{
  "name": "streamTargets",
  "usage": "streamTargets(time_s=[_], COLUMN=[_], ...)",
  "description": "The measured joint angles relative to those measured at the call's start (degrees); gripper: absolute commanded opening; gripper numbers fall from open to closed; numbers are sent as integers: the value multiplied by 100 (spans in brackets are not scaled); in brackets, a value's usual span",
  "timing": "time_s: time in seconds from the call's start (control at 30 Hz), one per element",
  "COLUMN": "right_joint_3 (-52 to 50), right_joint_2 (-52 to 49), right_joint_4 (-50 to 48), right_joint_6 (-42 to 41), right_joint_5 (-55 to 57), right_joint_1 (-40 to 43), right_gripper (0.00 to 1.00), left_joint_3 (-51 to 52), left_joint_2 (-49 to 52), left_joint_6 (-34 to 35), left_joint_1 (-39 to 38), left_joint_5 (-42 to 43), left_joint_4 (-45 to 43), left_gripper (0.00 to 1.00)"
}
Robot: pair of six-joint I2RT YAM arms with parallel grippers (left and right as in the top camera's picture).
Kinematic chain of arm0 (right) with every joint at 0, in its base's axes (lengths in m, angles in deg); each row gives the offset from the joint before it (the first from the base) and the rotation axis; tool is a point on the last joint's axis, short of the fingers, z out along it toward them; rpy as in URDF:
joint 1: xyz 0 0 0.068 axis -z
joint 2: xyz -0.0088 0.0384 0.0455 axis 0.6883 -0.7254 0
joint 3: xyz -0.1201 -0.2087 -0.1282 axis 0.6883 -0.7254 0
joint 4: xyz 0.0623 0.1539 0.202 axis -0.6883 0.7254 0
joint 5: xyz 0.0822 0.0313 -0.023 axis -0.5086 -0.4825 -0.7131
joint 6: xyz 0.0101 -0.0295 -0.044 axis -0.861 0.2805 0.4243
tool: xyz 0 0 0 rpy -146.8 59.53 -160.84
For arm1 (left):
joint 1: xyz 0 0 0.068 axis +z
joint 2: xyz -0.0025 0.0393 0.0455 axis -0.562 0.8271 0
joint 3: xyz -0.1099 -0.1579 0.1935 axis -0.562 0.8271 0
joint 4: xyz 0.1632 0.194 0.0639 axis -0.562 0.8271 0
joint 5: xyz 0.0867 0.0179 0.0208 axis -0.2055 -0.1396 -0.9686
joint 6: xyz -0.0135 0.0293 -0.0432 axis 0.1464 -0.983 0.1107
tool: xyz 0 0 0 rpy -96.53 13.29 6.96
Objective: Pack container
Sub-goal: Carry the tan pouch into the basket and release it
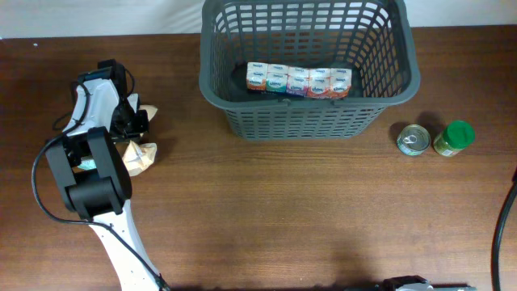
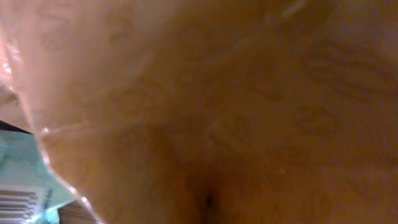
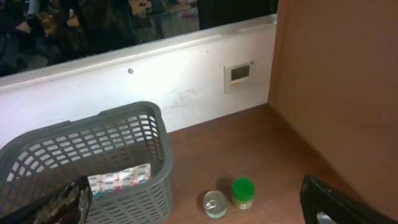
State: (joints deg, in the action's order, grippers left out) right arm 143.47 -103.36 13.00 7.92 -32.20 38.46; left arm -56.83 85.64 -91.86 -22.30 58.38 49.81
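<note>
The dark grey basket (image 1: 308, 121) stands at the back middle of the table and holds a row of small tissue packs (image 1: 298, 81). It also shows in the right wrist view (image 3: 134, 118). My left gripper (image 1: 129, 121) is at the far left, down on a crinkly tan plastic bag (image 1: 139, 158). The bag (image 2: 217, 106) fills the left wrist view and hides the fingers. My right gripper (image 3: 194, 200) is open and empty, high above the table's right side, with its fingers wide apart.
A small metal tin can (image 1: 413, 139) and a green-lidded jar (image 1: 453, 138) stand side by side right of the basket; both also show in the right wrist view, tin can (image 3: 215, 203) and jar (image 3: 243, 192). A white wall runs behind the table.
</note>
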Motion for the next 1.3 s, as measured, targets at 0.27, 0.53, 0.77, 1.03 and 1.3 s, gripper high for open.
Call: streamTargets(time_s=[0.27,0.53,0.77,1.03,1.3], right_joint_3=[0,0,0,0,0], right_joint_2=[0,0,0,0,0], right_joint_4=[0,0,0,0,0], right_joint_6=[-4,-2,2,0,2], right_joint_5=[0,0,0,2,2], right_joint_1=[0,0,0,0,0], right_gripper=[99,99,99,99,99], left_joint_3=[-387,-2302,-3274,-3215,-3136], left_joint_2=[76,-1239,-2863,-2201,-409], left_joint_6=[0,-431,-3045,-5689,-6072], left_joint_1=[-20,-800,-2310,-3731,-4232], left_joint_5=[4,-4,304,1276,1421], left_joint_4=[793,796,-570,-1086,-1753], left_gripper=[2,2,2,2,2])
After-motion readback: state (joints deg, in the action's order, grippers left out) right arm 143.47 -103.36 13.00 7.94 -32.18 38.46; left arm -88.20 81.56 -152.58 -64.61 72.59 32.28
